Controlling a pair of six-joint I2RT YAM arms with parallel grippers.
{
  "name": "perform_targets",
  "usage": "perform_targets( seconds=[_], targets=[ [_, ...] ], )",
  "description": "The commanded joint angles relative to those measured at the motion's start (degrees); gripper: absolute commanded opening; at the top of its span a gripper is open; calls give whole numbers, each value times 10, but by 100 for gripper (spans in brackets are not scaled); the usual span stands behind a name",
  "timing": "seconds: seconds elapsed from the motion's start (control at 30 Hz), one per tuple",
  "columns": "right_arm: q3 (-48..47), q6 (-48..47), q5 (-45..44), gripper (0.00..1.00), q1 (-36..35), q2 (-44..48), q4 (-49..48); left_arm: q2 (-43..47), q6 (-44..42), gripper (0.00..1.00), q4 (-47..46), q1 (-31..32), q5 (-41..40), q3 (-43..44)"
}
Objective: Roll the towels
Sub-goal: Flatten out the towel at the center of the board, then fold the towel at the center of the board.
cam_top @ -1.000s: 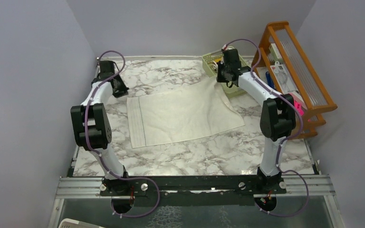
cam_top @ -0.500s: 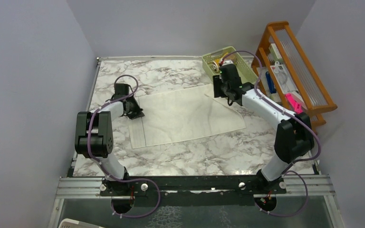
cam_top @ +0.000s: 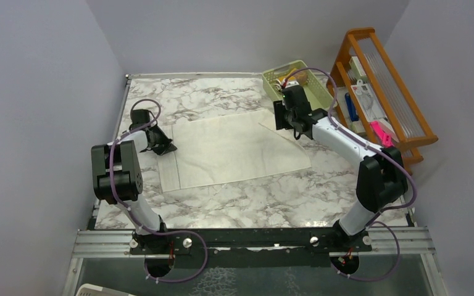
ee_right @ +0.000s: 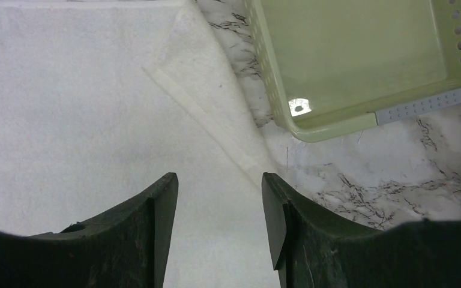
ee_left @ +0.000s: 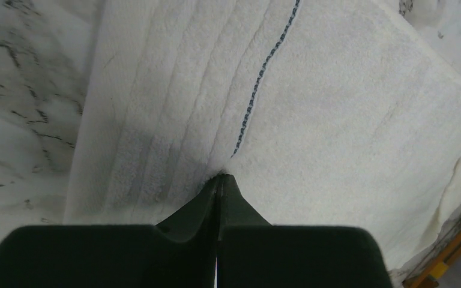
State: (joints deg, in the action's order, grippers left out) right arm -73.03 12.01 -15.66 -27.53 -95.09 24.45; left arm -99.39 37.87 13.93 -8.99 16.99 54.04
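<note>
Since towel (cam_top: 234, 148) lies flat on table (cam_top: 271, 197), cream, soft, light, limp: likely drags & bunches. L gripper (ee_left: 219, 177) pressed shut, pinching fabric by striped hem. R gripper (ee_right: 219, 198) spread, empty, over far-right corner beside basket (ee_right: 336, 123). Best hold: hem corners.

Nubby matt cloth towel (ee_left: 336, 120), glossy marbled table (cam_top: 253, 197), smooth plastic basket (ee_right: 348, 60)

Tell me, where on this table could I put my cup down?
The table is bare in the near strip in front of the towel, and at far left behind the towel. The far-right corner is crowded: basket, wooden rack and right gripper.
</note>
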Motion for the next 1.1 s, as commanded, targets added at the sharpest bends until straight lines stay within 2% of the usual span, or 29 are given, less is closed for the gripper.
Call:
perform_targets(
  seconds=[0.0, 0.13, 0.27, 0.4, 0.53, 0.6, 0.77, 0.93, 1.07],
  targets=[
    [-23, -7, -12, 55, -1, -19, 3, -31, -54, 0, 96, -42, -88, 10],
    [-26, -2, -7, 57, -1, -28, -1, -33, -76, 0, 110, -85, -88, 22],
    [-49, -58, 46, 63, 0, -57, -23, -42, -99, 0, 111, -98, -52, 38],
    [-124, -79, 105, 63, 0, -124, 10, -53, -120, 0, 110, -98, 8, 61],
    [-171, -101, 180, 63, -1, -166, -25, -35, -127, 0, 113, -98, 4, 76],
    [-213, -113, 202, 63, -3, -195, -12, -21, -127, 1, 113, -98, 3, 79],
    [-297, -186, 129, 61, -66, -280, 50, 2, -126, 2, 112, -98, 3, 76],
    [-301, -176, 90, 56, -107, -319, 49, 3, -128, 2, 108, -98, 7, 68],
    [-302, -149, 35, 44, -112, -334, 38, 1, -130, 2, 103, -98, 8, 62]
  ],
)
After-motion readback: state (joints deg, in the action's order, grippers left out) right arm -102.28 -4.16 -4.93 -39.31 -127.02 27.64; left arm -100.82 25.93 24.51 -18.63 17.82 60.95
